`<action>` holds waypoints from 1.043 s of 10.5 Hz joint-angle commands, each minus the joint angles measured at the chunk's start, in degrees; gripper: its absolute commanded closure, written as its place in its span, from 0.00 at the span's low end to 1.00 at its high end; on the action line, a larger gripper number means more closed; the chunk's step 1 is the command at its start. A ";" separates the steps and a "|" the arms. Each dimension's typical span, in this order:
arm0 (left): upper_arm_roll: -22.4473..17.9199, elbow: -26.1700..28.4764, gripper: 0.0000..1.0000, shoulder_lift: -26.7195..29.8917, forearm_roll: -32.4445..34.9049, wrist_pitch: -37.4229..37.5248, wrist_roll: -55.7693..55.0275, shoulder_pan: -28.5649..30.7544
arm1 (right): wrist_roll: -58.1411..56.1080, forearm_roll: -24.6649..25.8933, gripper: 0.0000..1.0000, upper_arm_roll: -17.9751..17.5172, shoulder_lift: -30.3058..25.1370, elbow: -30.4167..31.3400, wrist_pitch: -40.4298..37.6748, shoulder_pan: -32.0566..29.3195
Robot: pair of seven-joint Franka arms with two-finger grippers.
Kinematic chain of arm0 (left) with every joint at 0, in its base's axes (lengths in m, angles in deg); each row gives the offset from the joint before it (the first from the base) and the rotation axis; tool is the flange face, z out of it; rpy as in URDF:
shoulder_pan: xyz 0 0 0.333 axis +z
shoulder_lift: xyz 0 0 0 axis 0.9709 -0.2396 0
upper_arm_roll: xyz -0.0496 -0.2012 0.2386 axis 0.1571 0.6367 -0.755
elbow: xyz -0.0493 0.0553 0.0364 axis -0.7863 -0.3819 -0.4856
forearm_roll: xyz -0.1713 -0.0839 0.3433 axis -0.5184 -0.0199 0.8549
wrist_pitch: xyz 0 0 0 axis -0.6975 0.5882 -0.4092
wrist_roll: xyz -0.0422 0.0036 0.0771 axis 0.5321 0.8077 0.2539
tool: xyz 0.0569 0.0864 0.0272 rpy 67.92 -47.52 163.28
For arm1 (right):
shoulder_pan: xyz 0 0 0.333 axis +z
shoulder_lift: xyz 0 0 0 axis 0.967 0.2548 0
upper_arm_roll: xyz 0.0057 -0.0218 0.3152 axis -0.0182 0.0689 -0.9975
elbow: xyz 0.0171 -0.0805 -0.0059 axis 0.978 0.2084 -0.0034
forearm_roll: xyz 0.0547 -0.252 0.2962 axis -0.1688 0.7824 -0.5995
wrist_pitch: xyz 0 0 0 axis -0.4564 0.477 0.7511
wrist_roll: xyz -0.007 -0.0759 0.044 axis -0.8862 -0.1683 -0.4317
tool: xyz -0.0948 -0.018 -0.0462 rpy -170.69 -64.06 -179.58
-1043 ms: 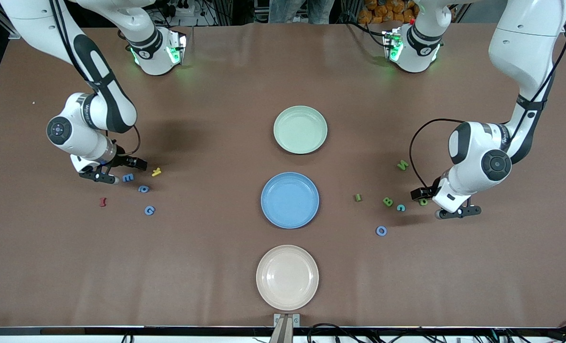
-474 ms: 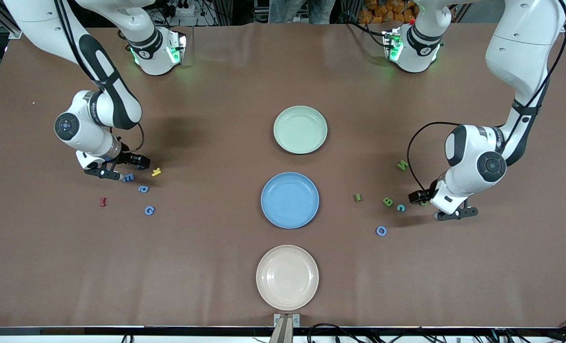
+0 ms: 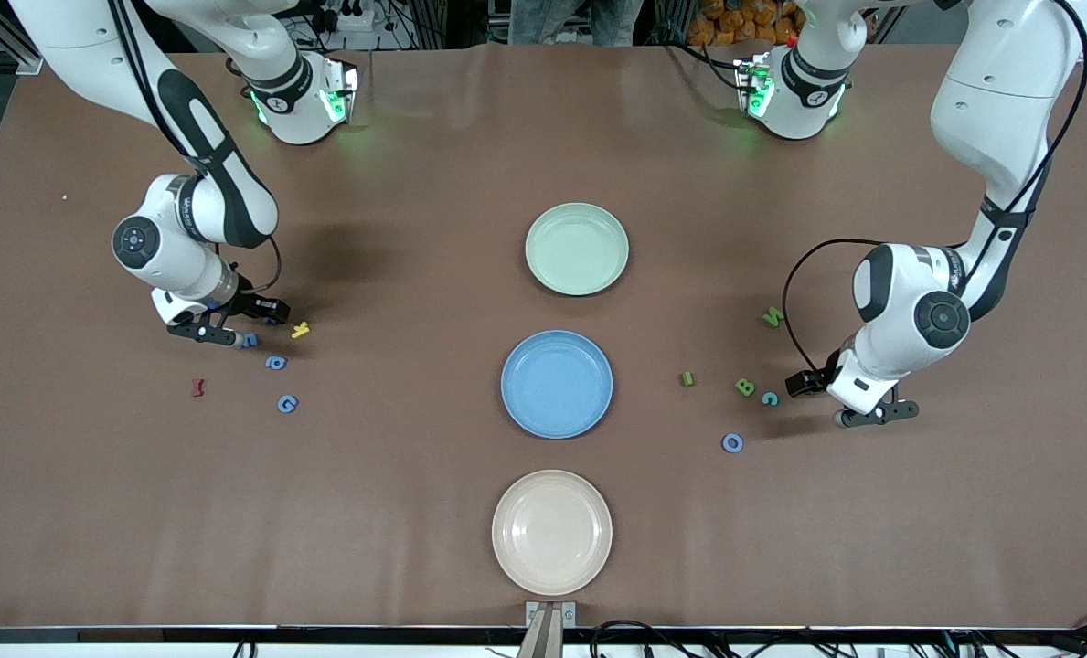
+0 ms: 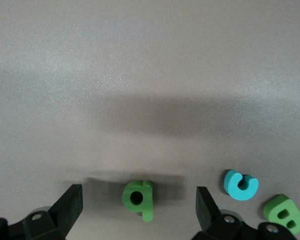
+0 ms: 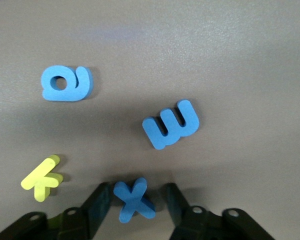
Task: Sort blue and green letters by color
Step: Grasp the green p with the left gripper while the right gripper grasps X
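Right gripper [image 5: 135, 212]: low over the table [image 3: 415, 137] toward the right arm's end, fingers set narrowly either side of a blue X [image 5: 133, 200], which lies between them; I can't say if they touch it.
Blue letters there: a blue M [image 5: 171, 124] and a blue Q [image 5: 66, 83] lie near the X; a blue G [image 3: 287, 403] sits nearer the front camera.
Others there: a yellow K [image 5: 41, 177] just beside the X, a dark red letter [image 3: 198, 387] apart, closer to the table's end edge.
Left gripper [image 4: 137, 207]: low toward the left arm's end, fingers spread wide with a green P [image 4: 138, 198] lying between them, untouched.
Letters there: a teal C [image 4: 240, 184] and green B [image 4: 284, 214] close by; a green N [image 3: 772, 317], green I [image 3: 687, 378] and blue O [image 3: 732, 443] scattered around.
Plates: green plate [image 3: 543, 274], blue plate [image 3: 517, 402] and beige plate [image 3: 506, 557] in a row across the middle, nothing on them.
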 commanded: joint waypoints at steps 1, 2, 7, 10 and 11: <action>-0.22 -0.28 0.00 -0.76 2.12 -1.13 -1.90 -0.05 | -0.54 -0.82 0.54 -0.41 0.14 1.17 1.07 0.03; -0.22 -0.19 0.00 -0.76 2.12 -1.13 -1.90 -0.05 | -0.54 -0.82 0.55 -0.41 0.05 1.17 0.90 -0.06; -0.22 0.34 0.00 -0.50 2.39 -1.13 -1.90 -0.14 | -0.63 -0.82 0.73 -0.50 -0.39 0.99 0.46 -0.32; -0.22 0.69 0.00 -0.24 3.00 -1.13 -1.90 -0.14 | -0.63 -0.73 0.80 -0.49 -1.44 0.38 -1.20 -0.41; -0.22 0.87 0.61 -0.06 3.18 -1.13 -2.59 -0.31 | -0.72 -0.64 0.80 -0.41 -2.23 -0.15 -2.69 -0.50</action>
